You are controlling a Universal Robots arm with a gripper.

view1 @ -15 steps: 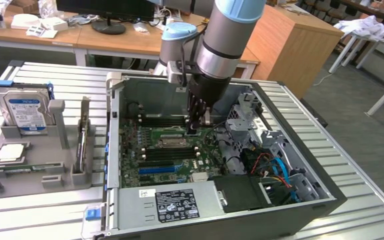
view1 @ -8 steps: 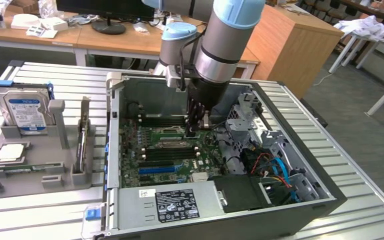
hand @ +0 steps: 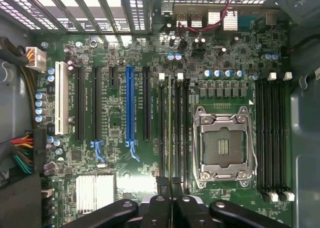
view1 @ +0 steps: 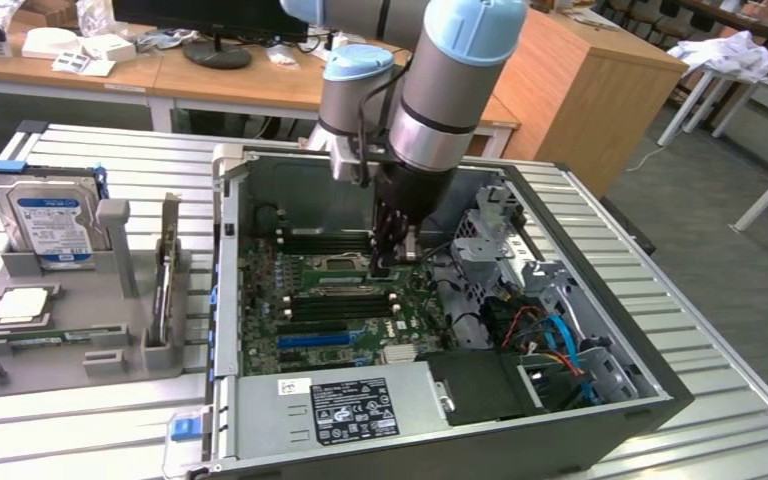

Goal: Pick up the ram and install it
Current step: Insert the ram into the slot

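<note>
Your fingers (hand: 162,192) were closed tight on the ram (hand: 170,133), a thin green board that you saw edge-on from the wrist, reaching straight out from between the tips. It ran in line with a bank of dark memory slots (hand: 181,128) on the motherboard (hand: 152,160); whether it touched a slot or hung just above could not be told. Just beside that bank sat the empty processor socket (hand: 223,145), with a second bank of slots (hand: 272,133) beyond it. On the ram's other side stood the expansion slots, one of them blue (hand: 131,108).

Seen from outside, your arm (view1: 435,110) reached down into the open computer case (view1: 631,410). At the case's near edge lay the power supply (view1: 344,405). At the exterior view's left, well apart from the fingers, a grey tray (view1: 37,370) on the slatted table (view1: 77,430) carried an upright blue-labelled hard drive (view1: 44,225) and a square processor chip (view1: 21,305).
</note>
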